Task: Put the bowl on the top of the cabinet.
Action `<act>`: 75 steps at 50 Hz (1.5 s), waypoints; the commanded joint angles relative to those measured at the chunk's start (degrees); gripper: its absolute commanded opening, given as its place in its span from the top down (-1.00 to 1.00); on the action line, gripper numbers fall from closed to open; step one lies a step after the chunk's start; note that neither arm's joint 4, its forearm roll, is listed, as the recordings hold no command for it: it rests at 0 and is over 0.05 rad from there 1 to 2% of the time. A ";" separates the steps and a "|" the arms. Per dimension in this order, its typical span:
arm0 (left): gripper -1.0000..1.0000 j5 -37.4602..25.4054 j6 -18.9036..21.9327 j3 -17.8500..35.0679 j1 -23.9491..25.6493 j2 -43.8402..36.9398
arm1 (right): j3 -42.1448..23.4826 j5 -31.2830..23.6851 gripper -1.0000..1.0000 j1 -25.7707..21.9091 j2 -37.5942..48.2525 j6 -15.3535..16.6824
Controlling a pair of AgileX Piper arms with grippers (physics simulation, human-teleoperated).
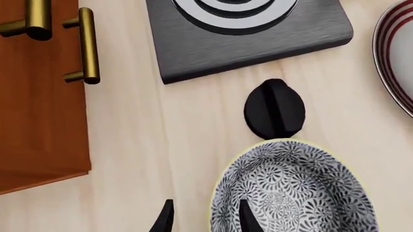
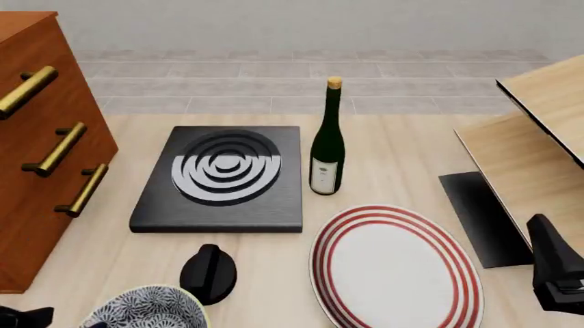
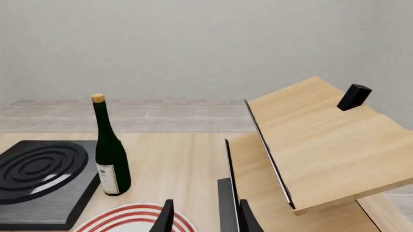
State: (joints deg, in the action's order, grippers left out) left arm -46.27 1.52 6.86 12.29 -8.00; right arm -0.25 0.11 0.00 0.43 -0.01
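The bowl (image 2: 146,309) sits upright, mouth up, at the near edge of the desk (image 2: 401,147) toward its left corner; being round, it has no long axis to speak of. The front view's lower border cuts off its near half, and the left wrist view also crops it. Just beyond it, close to its far rim, lies one black knob (image 2: 209,273). The cabinet (image 2: 41,150) stands at the desk's left edge, its handles running along its slanted front; three brass bars (image 2: 55,148) show, and its top is mostly out of frame. One black burner slab (image 2: 223,179) with grey rings lies mid-desk, one dark bottle (image 2: 327,140) upright just right of it, one red-ringed plate (image 2: 395,270) near the front edge. A pale wooden structure (image 2: 534,150) occupies the right side. The left gripper (image 1: 203,217) shows two finger tips parted narrowly, one finger overlapping the bowl's rim, nothing plainly clamped. The right gripper (image 3: 205,216) likewise stands slightly parted and empty, over the plate's edge.
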 commanded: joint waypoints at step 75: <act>-1.00 7.77 -2.07 -6.83 3.46 -6.53 | 0.00 0.00 -1.00 -0.01 0.01 -0.01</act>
State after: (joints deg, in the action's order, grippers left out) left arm -39.18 -0.41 2.13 15.79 -13.36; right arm -0.25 0.11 0.00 0.43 -0.01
